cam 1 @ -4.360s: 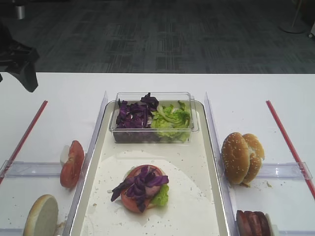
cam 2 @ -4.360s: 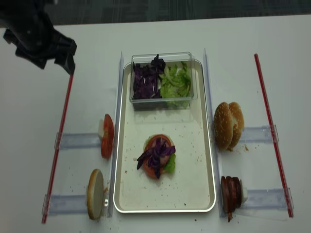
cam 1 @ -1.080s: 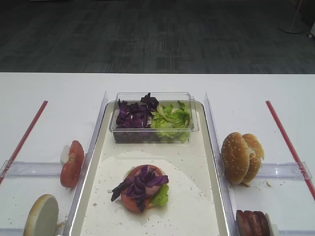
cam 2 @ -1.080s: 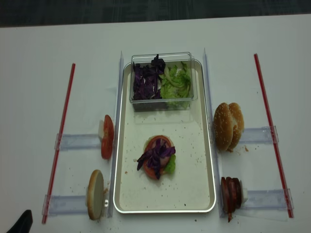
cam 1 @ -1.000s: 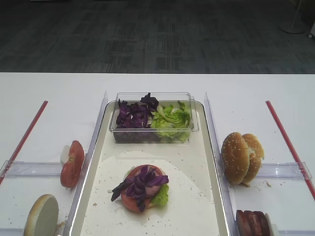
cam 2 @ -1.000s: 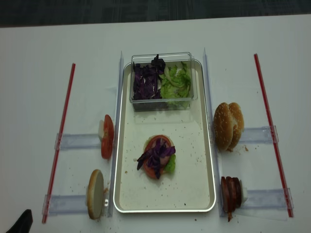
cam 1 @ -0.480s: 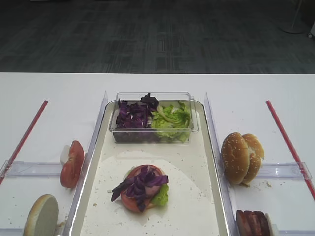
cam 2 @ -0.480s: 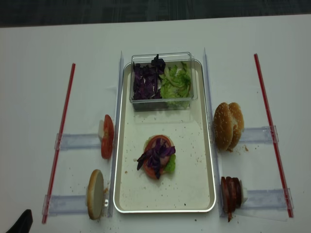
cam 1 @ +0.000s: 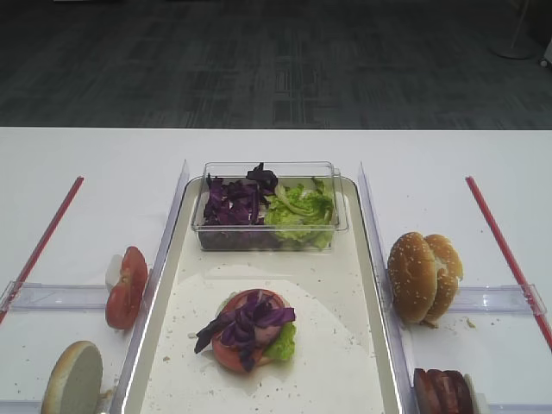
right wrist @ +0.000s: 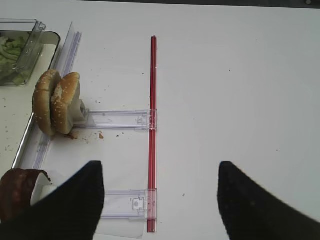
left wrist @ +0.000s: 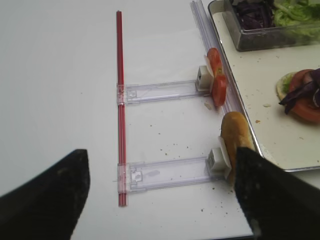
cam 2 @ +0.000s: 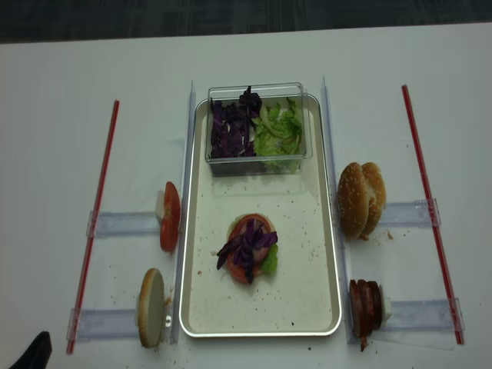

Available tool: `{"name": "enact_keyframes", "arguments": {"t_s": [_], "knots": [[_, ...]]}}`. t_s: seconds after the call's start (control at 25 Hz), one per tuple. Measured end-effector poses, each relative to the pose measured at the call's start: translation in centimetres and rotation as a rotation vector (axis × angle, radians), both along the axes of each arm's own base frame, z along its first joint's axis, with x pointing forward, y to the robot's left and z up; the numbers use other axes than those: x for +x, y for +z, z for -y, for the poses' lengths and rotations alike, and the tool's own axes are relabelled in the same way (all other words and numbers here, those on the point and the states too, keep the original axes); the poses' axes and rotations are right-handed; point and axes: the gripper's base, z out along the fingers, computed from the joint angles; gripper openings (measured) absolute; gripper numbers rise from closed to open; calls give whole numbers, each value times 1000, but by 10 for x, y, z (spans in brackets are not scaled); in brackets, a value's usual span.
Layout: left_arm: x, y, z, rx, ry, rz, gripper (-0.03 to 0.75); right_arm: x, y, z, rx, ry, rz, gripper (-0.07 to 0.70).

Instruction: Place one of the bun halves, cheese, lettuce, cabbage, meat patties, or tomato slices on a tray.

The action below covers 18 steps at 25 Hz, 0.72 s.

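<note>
Left wrist view: left pincer [left wrist: 160,192] spread wide, empty; right pincer [right wrist: 160,200] likewise, above table [right wrist: 240,75].

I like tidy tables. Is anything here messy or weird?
A bit messy: crumbs speckle the tray floor and the table near the bun halves. On the tray, the cabbage and lettuce hang off opposite sides of the tomato slice stack. Nothing looks broken.

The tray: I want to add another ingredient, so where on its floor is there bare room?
The tray has bare floor between the clear box and the stacked tomato and cabbage pile, and along the near rim below that pile. The far end is crowded: the box fills it.
</note>
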Motion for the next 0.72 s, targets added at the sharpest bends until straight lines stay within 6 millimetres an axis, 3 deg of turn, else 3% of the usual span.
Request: {"name": "enact_keyframes", "arguments": {"t_s": [0.72], "knots": [[0,0,0,-2,1,0,545,0,0,0,0,0,0,507]]}}
